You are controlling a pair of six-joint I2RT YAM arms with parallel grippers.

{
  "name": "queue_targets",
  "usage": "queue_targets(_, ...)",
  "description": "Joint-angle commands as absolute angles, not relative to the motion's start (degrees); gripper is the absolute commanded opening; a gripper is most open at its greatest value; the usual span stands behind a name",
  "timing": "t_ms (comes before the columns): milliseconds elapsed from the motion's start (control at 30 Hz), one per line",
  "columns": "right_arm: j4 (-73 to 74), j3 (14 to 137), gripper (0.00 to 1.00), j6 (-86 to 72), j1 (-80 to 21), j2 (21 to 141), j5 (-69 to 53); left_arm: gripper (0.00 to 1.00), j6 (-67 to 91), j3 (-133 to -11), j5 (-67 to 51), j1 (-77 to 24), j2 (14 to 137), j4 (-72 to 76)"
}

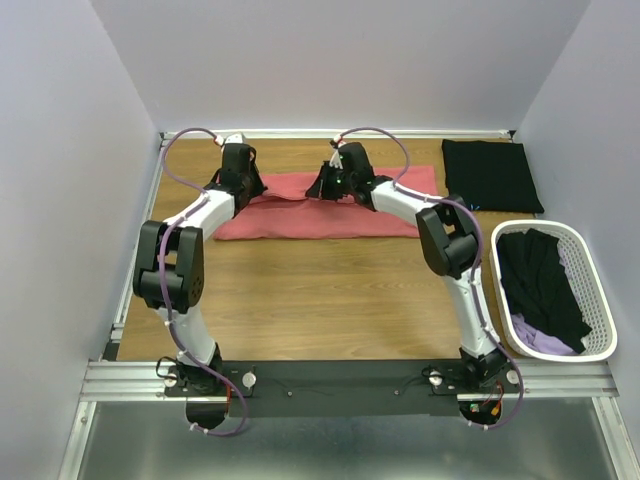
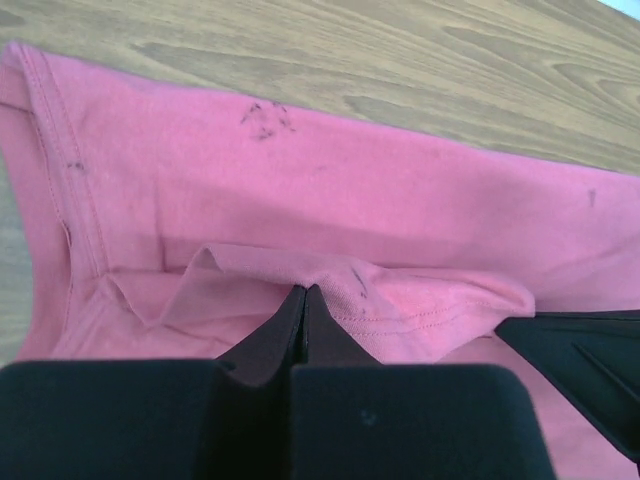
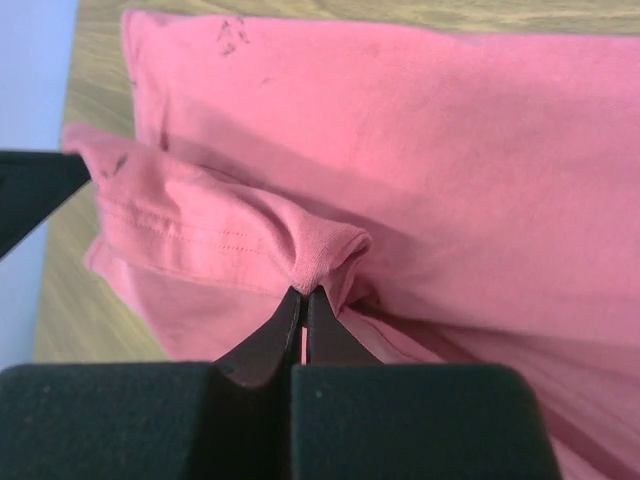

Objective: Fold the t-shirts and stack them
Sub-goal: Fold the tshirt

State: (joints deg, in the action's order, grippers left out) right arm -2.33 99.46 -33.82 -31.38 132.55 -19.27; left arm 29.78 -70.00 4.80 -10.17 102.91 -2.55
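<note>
Risk 1: each hold takes only a thin ridge of hem at the very fingertips; a fast lift or an uneven pull would probably slip the cloth out of 1 grip.
Risk 2: the 2 holds sit on the left half of the shirt's far side; the right stretch has no support and may sag, giving a crooked fold.
Risk 3: the cloth is rucked between the holds; that crease may carry into the fold unless it is drawn taut.
Left arm pose: elbow raised at the left edge of the tabletop [image 1: 330,300]; forearm reaching toward the far edge; wrist tipped down onto the shirt.
Right arm pose: elbow raised near the right edge; forearm angled far and leftward across the tabletop; wrist low over the shirt.
left gripper [image 2: 305,292]: clamped on a raised fold of the coral-pink t-shirt [image 1: 330,218]; fingers together.
right gripper [image 3: 303,293]: clamped on a bunched hem of the same shirt; fingers together.
Coral-pink t-shirt location: spread flat along the far edge, about centred.
Other stock: 1 folded black t-shirt [image 1: 492,175] at the far right corner; a black tee [image 1: 540,275] and a lilac tee [image 1: 537,337] in the white basket [image 1: 601,295] at the right edge.
</note>
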Motion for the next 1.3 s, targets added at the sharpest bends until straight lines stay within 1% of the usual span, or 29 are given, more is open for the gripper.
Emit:
queue_targets(0, -0.79, 104.06, 0.05, -31.11, -31.29, 136.66, -21.88, 0.0, 27.42, -72.86, 6.42, -9.4, 105.99, 0.95)
queue_targets(233, -0.79, 106.52, 0.05, -31.2, -30.06, 139.13, -21.44, 0.0, 25.67, -77.43, 7.03, -8.97, 110.74, 2.11)
queue_targets(533, -0.79, 110.13, 0.06, -31.55, -29.01, 141.24, -21.09, 0.0, 26.19, -78.75, 7.38, -7.91, 113.03, 0.71)
queue_targets(700, -0.53, 109.34, 0.05, -34.62, -28.83, 140.54, -23.19, 0.0, 25.58, -82.96, 8.35, -7.82, 113.99, -7.1)
queue_targets(867, -0.44, 108.28, 0.06, -37.35, -28.92, 139.49, -25.49, 0.0, 24.88, -85.34, 9.23, -7.82, 113.29, -11.77)
queue_targets(1067, -0.35, 106.09, 0.06, -38.85, -28.92, 137.9, -26.28, 0.0, 22.68, -89.2, 13.88, -7.91, 114.61, -20.63)
queue_targets(1233, -0.26, 105.21, 0.06, -39.38, -29.0, 137.81, -27.25, 0.0, 21.45, -91.23, 14.68, -8.0, 116.63, -22.94)
queue_targets(1267, -0.26, 105.12, 0.06, -39.38, -29.18, 137.81, -27.25, 0.07, 21.36, -91.49, 14.33, -8.09, 116.98, -22.59)
